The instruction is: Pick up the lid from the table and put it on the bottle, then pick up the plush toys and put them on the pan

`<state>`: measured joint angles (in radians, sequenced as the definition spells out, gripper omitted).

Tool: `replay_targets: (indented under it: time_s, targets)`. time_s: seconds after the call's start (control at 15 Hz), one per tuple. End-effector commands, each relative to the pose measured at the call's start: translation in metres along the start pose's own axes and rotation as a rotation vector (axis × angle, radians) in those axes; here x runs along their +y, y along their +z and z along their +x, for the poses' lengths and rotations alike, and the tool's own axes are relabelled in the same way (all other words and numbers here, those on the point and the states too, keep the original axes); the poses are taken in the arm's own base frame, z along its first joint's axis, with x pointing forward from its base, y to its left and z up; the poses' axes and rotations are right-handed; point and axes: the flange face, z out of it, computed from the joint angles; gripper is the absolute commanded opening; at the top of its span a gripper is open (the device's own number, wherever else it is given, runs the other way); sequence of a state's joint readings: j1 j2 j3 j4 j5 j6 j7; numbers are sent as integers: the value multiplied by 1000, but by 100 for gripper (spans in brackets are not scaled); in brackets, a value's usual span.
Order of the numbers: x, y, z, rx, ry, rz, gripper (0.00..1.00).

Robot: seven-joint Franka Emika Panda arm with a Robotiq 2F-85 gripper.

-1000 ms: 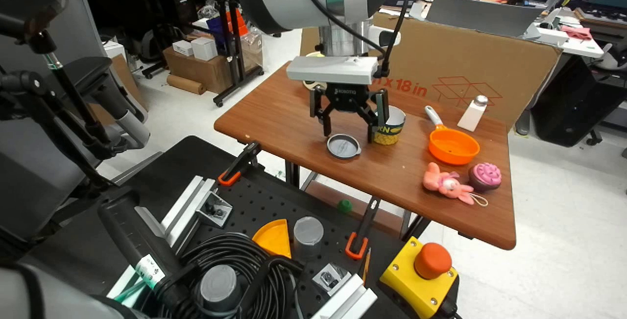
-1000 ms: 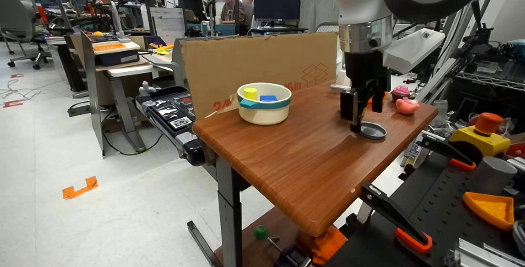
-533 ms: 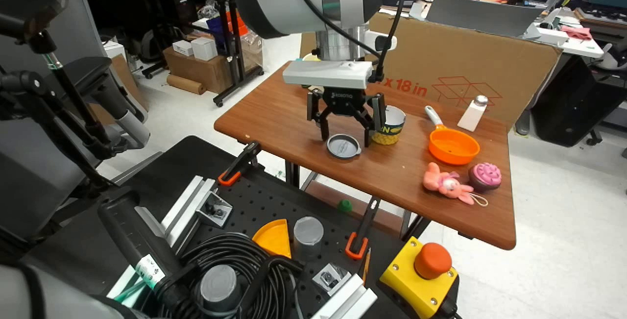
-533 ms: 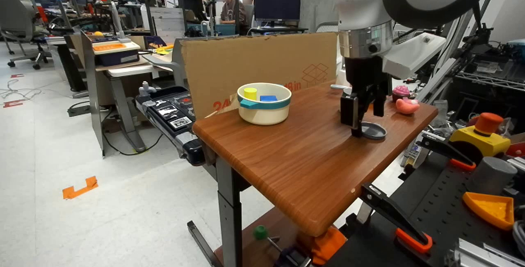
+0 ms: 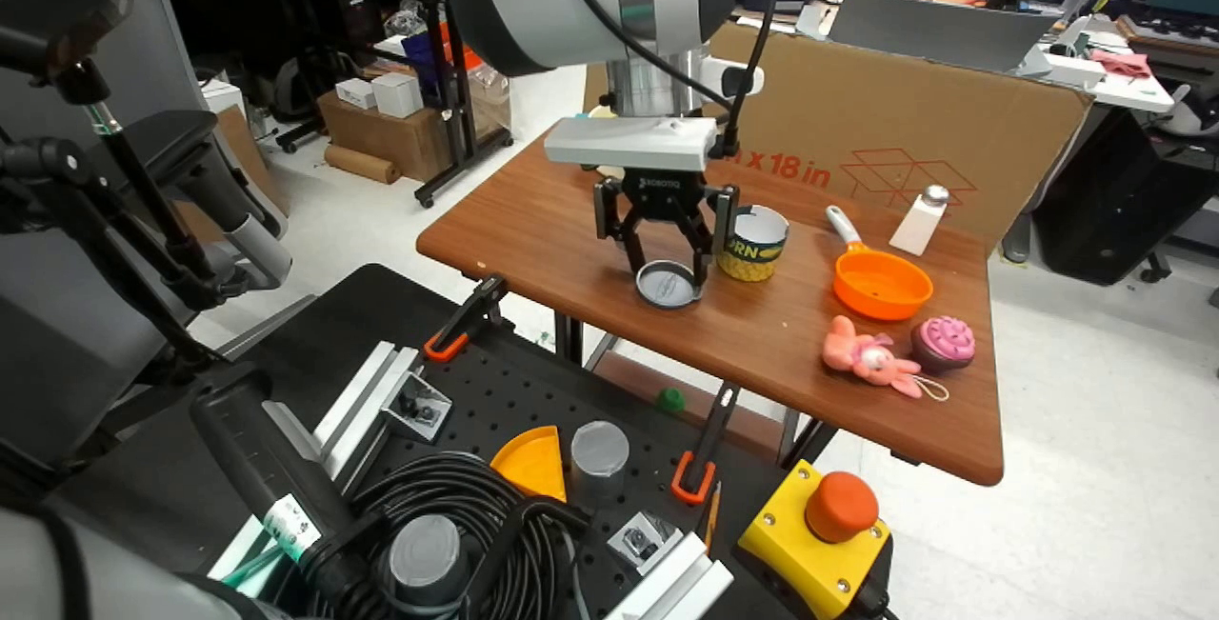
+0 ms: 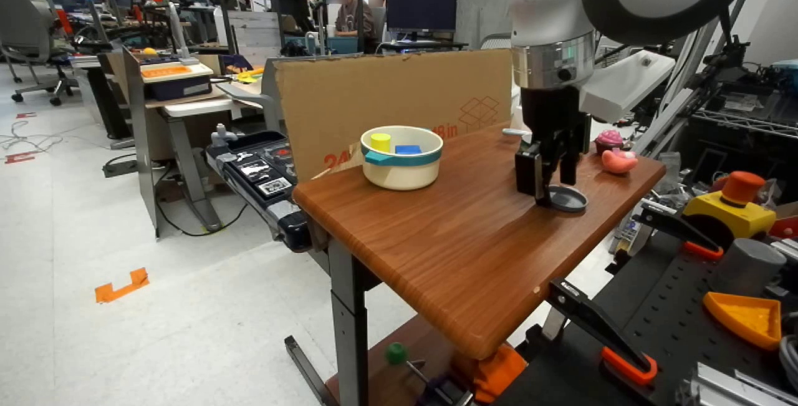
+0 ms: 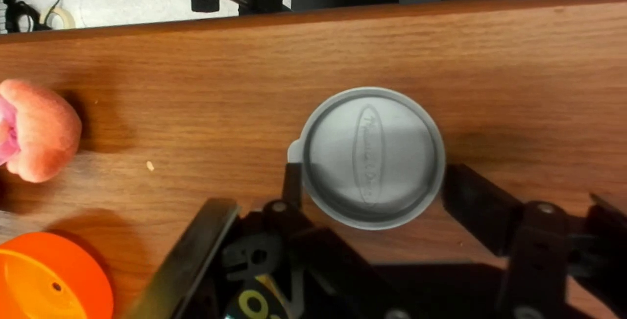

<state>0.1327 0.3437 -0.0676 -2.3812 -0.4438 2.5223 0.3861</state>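
Gripper [image 7: 374, 179] fingers [image 7: 470, 199] flank the lid [image 7: 372, 157] near the table's [image 7: 220, 88] long edge — likely for lifting; can't tell if pinching.

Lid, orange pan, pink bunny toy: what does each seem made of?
Lid: matte grey, probably moulded plastic or silicone; moulded-in lettering and a side tab in the wrist view.
Orange pan: likely hard plastic; smooth, satin-looking, evenly coloured.
Pink bunny toy: seemingly plush fabric; matte, rounded, soft-looking surface without shine.
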Motion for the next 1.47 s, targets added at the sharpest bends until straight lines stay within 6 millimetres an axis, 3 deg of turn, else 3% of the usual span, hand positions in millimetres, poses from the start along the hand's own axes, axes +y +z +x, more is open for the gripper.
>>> replay_targets:
  time_s: [0.0,0.27,0.4,1.4]
  targets:
    - [-4,4,-3,12,-16,-3,43]
    - [-5,4,-4,9,-23,-2,12]
    - [-4,3,-3,12,-22,0,1]
    - [1,-9,-5,51,-24,28,2]
